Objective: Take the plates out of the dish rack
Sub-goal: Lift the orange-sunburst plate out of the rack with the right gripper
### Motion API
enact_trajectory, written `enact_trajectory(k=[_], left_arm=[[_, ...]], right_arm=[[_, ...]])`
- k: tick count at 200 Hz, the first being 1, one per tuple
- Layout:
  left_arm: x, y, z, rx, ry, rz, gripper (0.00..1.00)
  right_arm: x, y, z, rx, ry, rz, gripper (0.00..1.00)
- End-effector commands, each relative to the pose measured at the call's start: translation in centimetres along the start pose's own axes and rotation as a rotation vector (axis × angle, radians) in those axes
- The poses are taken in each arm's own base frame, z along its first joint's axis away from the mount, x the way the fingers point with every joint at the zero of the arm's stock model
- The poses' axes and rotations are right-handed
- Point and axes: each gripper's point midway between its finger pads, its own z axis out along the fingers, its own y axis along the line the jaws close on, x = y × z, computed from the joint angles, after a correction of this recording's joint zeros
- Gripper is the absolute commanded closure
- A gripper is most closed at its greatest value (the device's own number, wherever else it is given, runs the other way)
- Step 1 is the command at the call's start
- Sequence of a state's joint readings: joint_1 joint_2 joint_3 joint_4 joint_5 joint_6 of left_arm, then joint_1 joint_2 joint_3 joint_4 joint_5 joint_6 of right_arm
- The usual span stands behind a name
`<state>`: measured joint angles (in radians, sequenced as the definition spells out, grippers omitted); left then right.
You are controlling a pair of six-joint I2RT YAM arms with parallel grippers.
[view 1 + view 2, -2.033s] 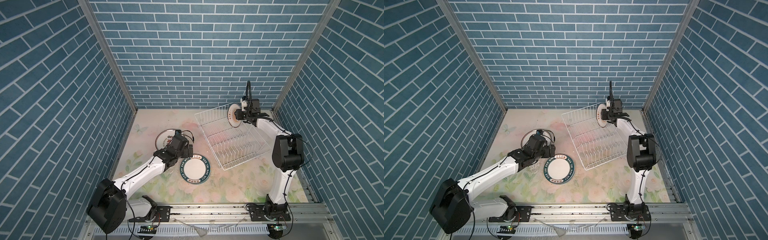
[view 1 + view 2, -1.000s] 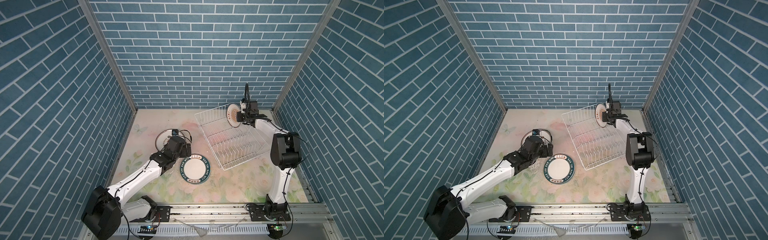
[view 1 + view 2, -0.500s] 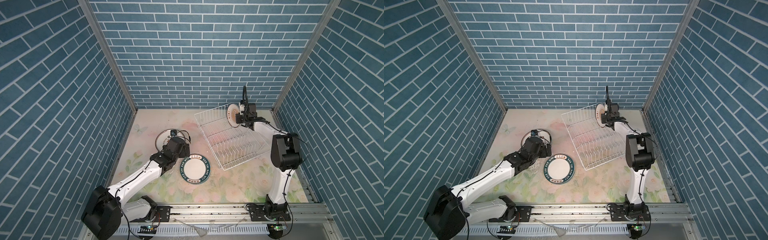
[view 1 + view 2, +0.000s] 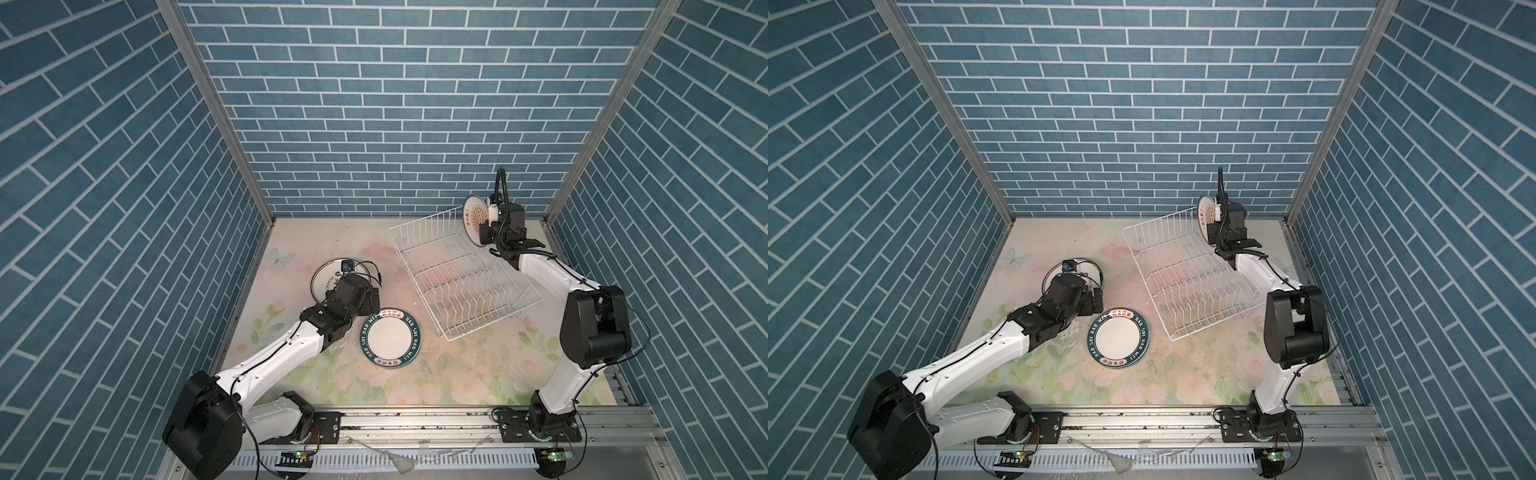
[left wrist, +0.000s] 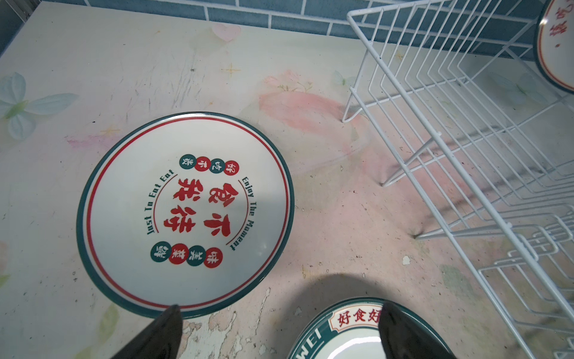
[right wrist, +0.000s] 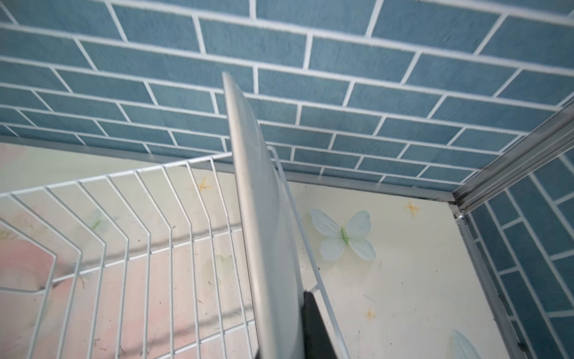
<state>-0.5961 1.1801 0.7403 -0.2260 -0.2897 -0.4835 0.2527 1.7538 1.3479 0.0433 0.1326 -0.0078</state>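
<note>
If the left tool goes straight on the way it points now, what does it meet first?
Probably the bare table between the red-character plate and the lettered-rim plate; one finger of the open left tool sits by the red-character plate's rim. Depth is unclear.

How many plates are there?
3: an orange-patterned plate upright in the right hand at the dish rack's far corner, a red-character plate and a green-rimmed plate flat on the table. More may lie stacked beneath.

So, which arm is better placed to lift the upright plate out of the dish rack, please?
Right. The right gripper is shut on the upright plate at the far corner of the dish rack; the left gripper hangs open over the table, well away.
</note>
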Motion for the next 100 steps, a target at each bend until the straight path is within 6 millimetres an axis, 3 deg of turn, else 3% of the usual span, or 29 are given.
enact_trajectory(k=[1,61,100], left_arm=[[0.2,-0.2,0.0,0.005,0.017,0.015,0.01],[0.2,-0.5,-0.6,0.035,0.023,0.023,0.01],[0.3,-0.9,-0.8,0.067,0.023,0.032,0.01]], right_arm=[[-3.3,-0.5,-2.9,0.013,-0.131,0.004,1.0],[-6.1,0.4,-10.3,-0.131,-0.337,0.231,1.0],[-6.1,1.1,-14.5,-0.241,-0.443,0.367,1.0]])
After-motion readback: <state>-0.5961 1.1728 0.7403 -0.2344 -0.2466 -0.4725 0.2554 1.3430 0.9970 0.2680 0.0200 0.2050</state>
